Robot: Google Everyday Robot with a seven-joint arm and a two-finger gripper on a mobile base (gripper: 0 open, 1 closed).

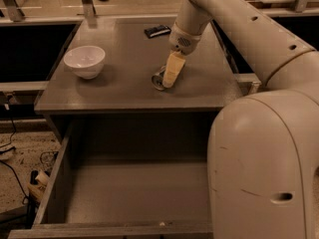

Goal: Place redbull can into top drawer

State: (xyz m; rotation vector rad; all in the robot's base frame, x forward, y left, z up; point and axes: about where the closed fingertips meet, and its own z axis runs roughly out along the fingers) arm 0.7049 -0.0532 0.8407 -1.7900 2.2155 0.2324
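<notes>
Gripper (168, 80) sits over the slim, silver-ended redbull can (158, 78), right of the round white bowl (84, 61); whether it grips is unclear.

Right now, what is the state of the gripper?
Gripper: at the redbull can on the cabinet top; open or closed cannot be told.
</notes>
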